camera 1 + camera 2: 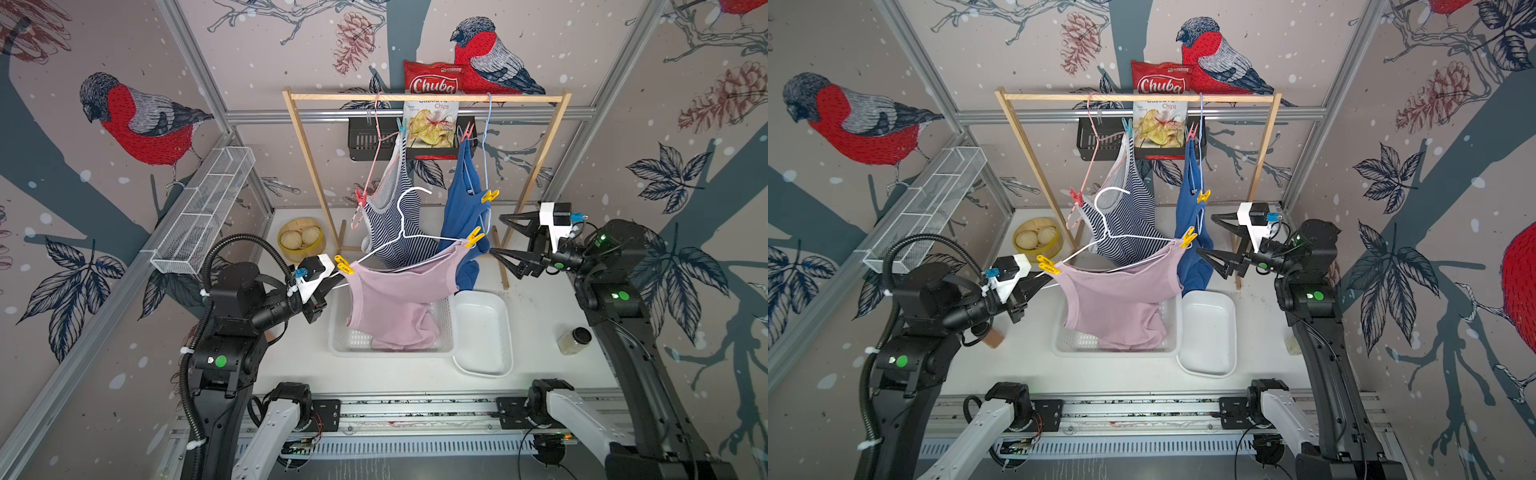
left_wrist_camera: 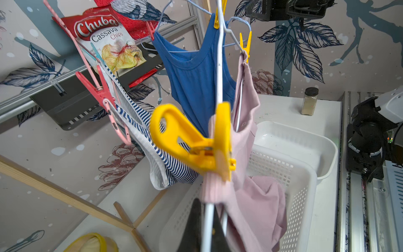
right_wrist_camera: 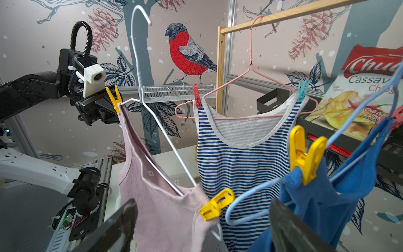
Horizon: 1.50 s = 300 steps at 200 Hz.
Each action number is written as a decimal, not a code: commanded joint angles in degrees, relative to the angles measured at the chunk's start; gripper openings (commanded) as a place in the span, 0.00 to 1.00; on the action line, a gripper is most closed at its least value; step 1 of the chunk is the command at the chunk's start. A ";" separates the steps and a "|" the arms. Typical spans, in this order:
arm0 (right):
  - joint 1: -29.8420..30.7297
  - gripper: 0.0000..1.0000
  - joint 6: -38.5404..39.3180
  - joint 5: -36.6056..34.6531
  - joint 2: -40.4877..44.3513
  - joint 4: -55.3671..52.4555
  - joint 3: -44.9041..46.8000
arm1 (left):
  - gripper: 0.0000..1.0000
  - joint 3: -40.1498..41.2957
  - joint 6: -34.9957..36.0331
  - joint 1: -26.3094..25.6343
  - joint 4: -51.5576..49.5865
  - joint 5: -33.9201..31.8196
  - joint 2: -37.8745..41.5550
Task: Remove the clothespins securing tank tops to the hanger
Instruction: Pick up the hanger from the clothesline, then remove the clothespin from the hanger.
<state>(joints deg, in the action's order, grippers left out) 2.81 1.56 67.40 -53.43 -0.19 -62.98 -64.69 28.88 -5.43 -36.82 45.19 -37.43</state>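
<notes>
1. blue top [image 1: 461, 208] & striped top [image 1: 395, 232] hang pegged on the wooden rack [image 1: 428, 98]. r gripper [image 1: 496, 233] has jaws spread wide, holding nothing, just beside the blue one. i could snag cloth on approach.
2. pink top [image 1: 395, 299] hangs off the white hanger [image 2: 219, 76], hem in the basket [image 1: 390, 353]. if one peg comes off it may swing or slide along the wire.
3. l gripper [image 1: 334, 286] is clamped shut on the hanger's wire end only. a tug from the r side could twist it loose.
4. yellow peg [image 1: 475, 238] is nearest the r jaws. pinch the wrong end & it won't open, or it pops away.
</notes>
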 commanded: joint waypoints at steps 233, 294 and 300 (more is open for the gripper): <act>0.27 0.65 4.78 12.34 -0.34 -0.45 0.37 | 0.00 -1.14 3.11 -2.30 2.19 2.91 1.79; 0.00 0.53 5.38 15.54 -2.18 -1.06 -0.17 | 0.00 -1.48 2.76 -2.30 2.55 3.22 1.17; -0.04 0.51 5.54 15.66 -2.37 -1.25 -0.21 | 0.00 -1.54 2.76 -2.30 2.63 3.28 1.13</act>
<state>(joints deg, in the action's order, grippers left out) 2.61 6.31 80.51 -55.22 -1.76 -62.67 -65.80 30.89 -7.73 -37.63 46.83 -36.36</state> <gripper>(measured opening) 0.541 0.058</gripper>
